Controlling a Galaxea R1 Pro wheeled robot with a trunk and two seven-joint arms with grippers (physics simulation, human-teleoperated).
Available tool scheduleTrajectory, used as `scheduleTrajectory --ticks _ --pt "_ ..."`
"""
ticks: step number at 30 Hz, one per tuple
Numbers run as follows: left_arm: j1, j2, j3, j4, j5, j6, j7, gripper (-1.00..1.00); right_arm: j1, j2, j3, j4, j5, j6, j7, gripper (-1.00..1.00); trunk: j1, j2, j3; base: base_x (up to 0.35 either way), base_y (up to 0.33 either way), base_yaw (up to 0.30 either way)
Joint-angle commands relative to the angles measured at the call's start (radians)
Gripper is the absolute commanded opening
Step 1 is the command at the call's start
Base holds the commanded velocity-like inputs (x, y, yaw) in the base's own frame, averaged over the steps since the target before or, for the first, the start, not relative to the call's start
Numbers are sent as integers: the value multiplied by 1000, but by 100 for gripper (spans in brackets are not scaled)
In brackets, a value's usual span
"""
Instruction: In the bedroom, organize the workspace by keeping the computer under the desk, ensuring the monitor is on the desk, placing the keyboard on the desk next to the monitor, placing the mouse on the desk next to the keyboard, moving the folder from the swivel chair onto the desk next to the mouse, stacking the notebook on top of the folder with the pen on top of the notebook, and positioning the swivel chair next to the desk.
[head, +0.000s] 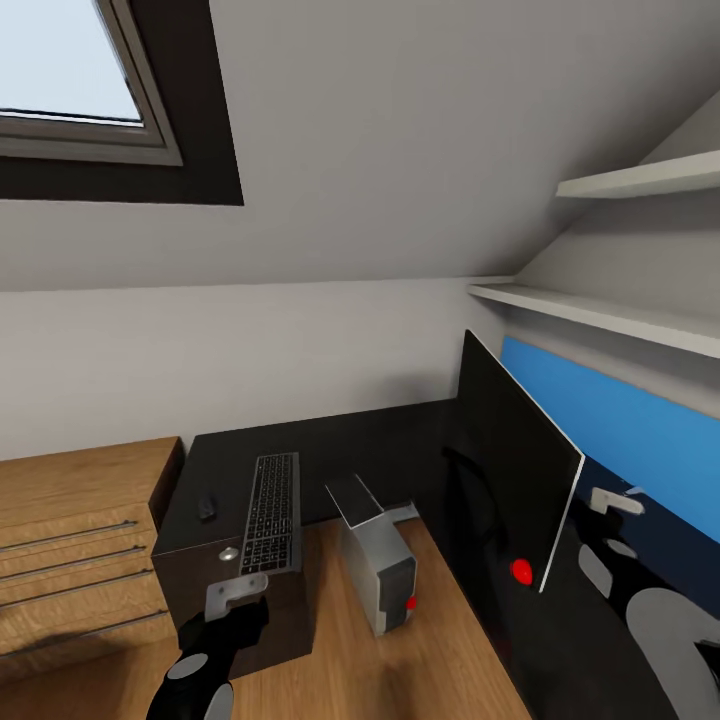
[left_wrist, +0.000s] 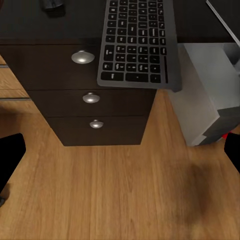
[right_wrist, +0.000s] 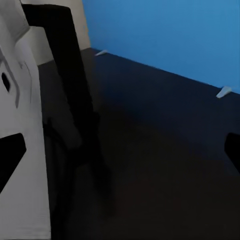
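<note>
My left gripper (head: 236, 600) hung low in front of the black three-drawer unit (left_wrist: 95, 97), just off the near end of the keyboard (head: 273, 512). From my left wrist camera its dark fingers (left_wrist: 10, 162) sat far out at opposite edges of the view, so they were spread wide with nothing between them. My right wrist camera likewise showed its fingers (right_wrist: 11, 162) apart and empty above the glossy black desk (right_wrist: 160, 150), with the blue back panel (right_wrist: 170, 35) behind and the monitor (right_wrist: 17, 100) close alongside, white back showing.

The keyboard lay lengthwise on the desk's left wing, its near end overhanging the drawer unit's top edge. The mouse (head: 207, 508) sat just beside it on the desk. The computer (head: 378, 560) stood tilted on the wood floor (left_wrist: 120, 190) under the desk's corner, between the drawer unit and the monitor (head: 510, 480). A light wood cabinet (head: 75, 545) stood beside the desk.
</note>
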Motion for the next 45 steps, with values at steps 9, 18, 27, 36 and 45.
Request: scheduleTrajectory --ticks 9,18,27,36,45 --pt "-1 0 0 -2 11 2 9 100 -1 86 9 33 79 -7 14 100 0 -1 -2 0 0 0" --pt "-1 0 0 -3 11 3 9 100 -1 180 8 29 82 -8 -35 100 0 -1 -2 0 0 0" --pt "-1 -1 -1 -1 11 3 9 100 -1 208 8 29 84 -8 -84 100 0 -1 -2 0 0 168" --pt "-1 -1 -3 0 11 2 9 100 -1 210 8 29 84 -9 -86 100 0 -1 -2 0 0 259" --pt "-1 -1 -3 0 11 2 9 100 -1 210 8 28 84 -10 -86 100 0 -1 -3 0 0 148"
